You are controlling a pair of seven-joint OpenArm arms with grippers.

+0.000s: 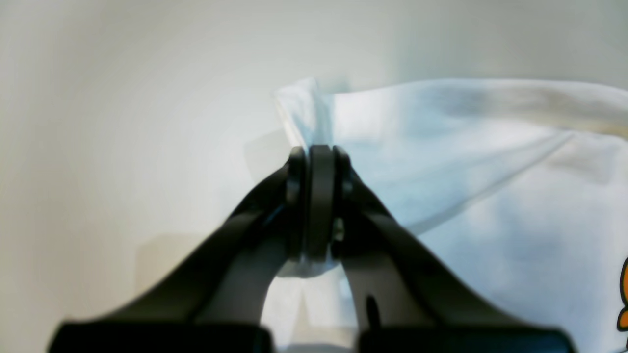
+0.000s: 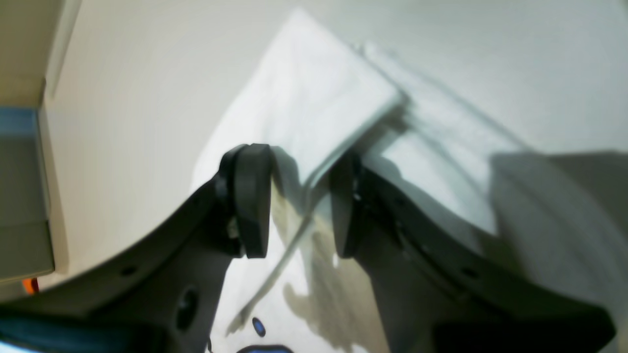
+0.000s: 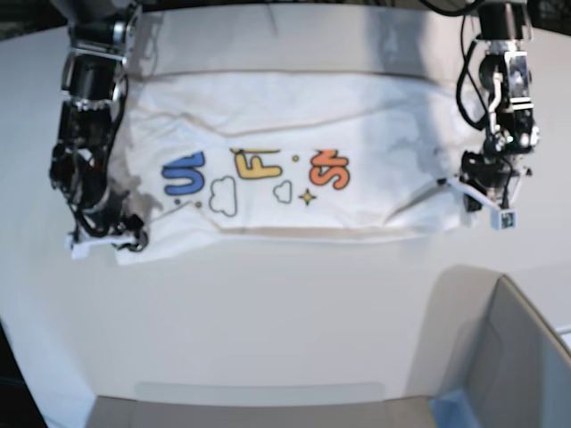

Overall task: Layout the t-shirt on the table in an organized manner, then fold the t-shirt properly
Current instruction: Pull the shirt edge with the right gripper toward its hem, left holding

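The white t-shirt (image 3: 268, 116) lies spread sideways across the table (image 3: 285, 303), print up, with blue, yellow and orange letters and cloud outlines. My left gripper (image 1: 321, 157) is shut on a pinched corner of the t-shirt (image 1: 466, 171); in the base view this gripper (image 3: 473, 187) is at the shirt's right end. At the lower left corner of the shirt my right gripper (image 3: 129, 239) hovers over the cloth. In the right wrist view it (image 2: 299, 196) stands open, its pads on either side of a folded edge of the t-shirt (image 2: 314, 98) without closing on it.
A grey box (image 3: 508, 357) with a blue corner (image 3: 455, 406) stands at the front right of the table. The same box (image 2: 19, 196) shows at the left edge of the right wrist view. Bare white tabletop stretches in front of the shirt.
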